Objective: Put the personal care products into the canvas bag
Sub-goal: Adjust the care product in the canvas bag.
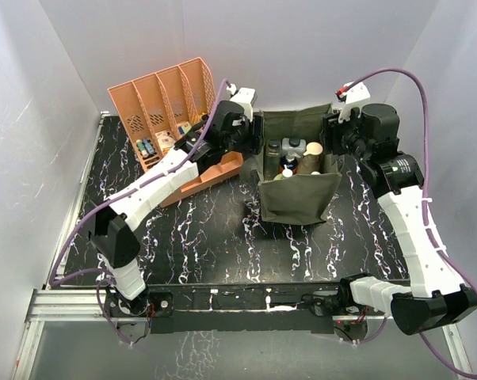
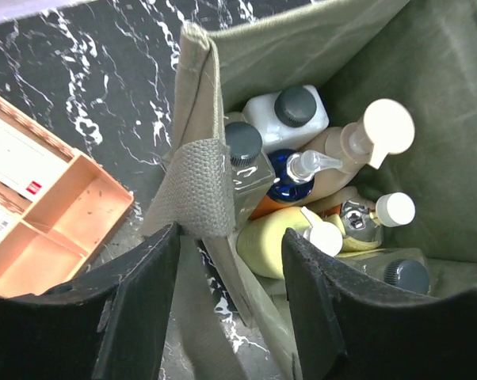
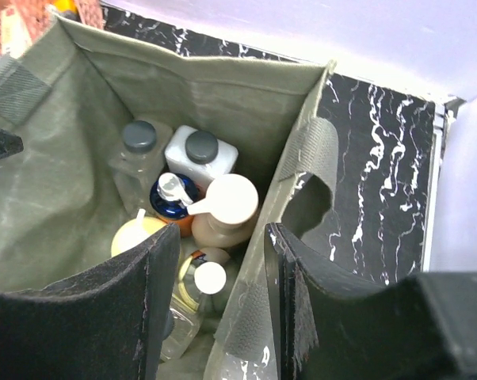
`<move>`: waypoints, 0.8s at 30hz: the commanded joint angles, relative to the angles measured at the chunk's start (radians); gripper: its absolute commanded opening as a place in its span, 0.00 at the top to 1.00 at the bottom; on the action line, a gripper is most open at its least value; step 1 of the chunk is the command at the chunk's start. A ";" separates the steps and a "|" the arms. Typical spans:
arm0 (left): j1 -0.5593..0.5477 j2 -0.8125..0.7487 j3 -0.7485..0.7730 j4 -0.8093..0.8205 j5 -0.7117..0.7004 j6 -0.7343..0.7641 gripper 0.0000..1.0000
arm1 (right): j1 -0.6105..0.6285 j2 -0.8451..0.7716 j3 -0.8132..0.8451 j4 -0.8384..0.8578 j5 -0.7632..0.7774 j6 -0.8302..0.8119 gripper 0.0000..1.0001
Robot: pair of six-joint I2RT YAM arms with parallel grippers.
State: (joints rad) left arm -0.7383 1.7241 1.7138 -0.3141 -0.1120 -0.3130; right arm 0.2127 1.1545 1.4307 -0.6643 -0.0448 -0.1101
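Near edge: a bare aluminium rail runs along the table front, with both arm bases bolted to a dark bar beside it.

Surface: the table top is black with white marble veining. It is bare across the near and middle area.

Middle to rear: the canvas bag stands upright at centre-rear, mouth open, its front panel sagging towards the near side. All the visible bottles stand inside it:
- white bottle in the far corner
- tan pump bottle touching it
- orange-and-blue pump bottle in the middle
- yellow white-capped bottle lying tilted
- small clear round bottle beside it
- two clear dark-capped bottles, one against the left wall, one low in the bag

Tools: the left gripper stands with fingers apart, astride the bag's left wall and its webbing strap. The right gripper likewise stands spread, astride the bag's right wall. Neither visibly pinches the fabric.

Rear left: a salmon-orange slotted rack sits just beside the bag and holds small coloured boxes.

Room: plain white walls close in the table at the back and on both sides.
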 commanded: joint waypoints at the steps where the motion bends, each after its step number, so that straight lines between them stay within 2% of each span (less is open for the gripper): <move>1: 0.010 0.033 0.051 -0.003 0.063 -0.038 0.52 | -0.012 0.007 -0.023 0.017 0.084 0.010 0.52; 5: 0.016 0.047 0.076 -0.002 0.082 -0.047 0.68 | -0.012 0.023 -0.048 0.012 0.053 0.007 0.54; 11: 0.017 0.049 0.115 0.023 0.133 -0.038 0.98 | -0.012 0.002 -0.113 0.022 0.000 -0.013 0.60; 20: 0.016 0.061 0.196 0.008 0.150 -0.023 1.00 | -0.012 0.000 -0.142 0.020 -0.053 -0.015 0.75; 24: 0.016 0.072 0.238 0.002 0.150 -0.019 1.00 | -0.012 0.003 -0.132 0.020 -0.063 -0.020 0.77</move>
State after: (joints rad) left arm -0.7284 1.8297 1.8378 -0.3931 0.0101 -0.3420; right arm 0.1940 1.1725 1.2957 -0.6502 -0.0425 -0.1333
